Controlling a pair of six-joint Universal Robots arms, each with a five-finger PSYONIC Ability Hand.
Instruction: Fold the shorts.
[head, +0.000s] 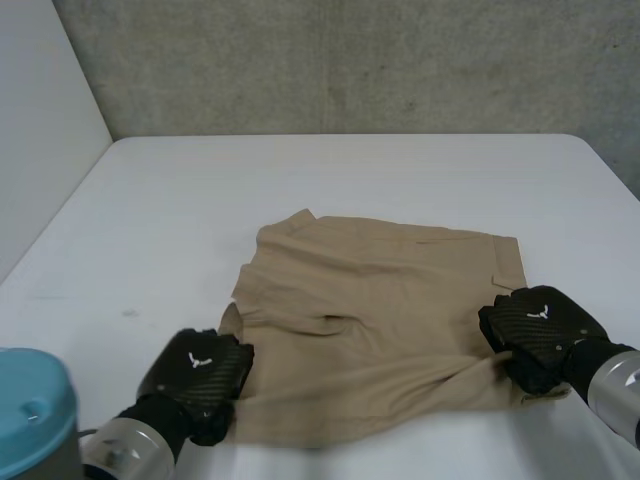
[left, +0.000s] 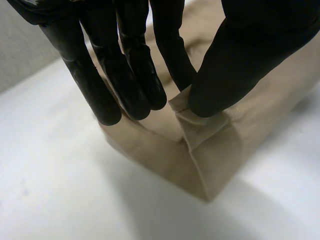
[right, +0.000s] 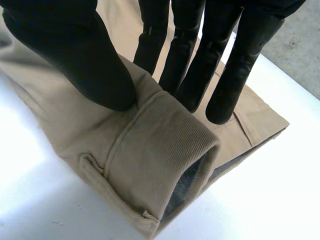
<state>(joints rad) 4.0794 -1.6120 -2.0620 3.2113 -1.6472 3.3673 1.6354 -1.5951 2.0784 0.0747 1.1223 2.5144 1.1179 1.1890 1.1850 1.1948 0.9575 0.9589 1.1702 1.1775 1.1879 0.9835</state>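
Tan shorts (head: 380, 320) lie spread on the white table (head: 350, 180), creased across the middle. My left hand (head: 200, 372) is at their near left corner; in the left wrist view its thumb (left: 235, 70) and fingers (left: 170, 60) pinch a raised fold of the tan cloth (left: 200, 145). My right hand (head: 540, 330) is at the near right edge. In the right wrist view its thumb (right: 80, 60) and fingers (right: 210, 65) pinch the waistband (right: 155, 155), which is lifted and curls over, showing a dark lining.
The blue cap of my left arm (head: 35, 410) sits at the near left corner. A grey wall (head: 350, 60) stands behind the table's far edge. Bare table surface lies beyond and on either side of the shorts.
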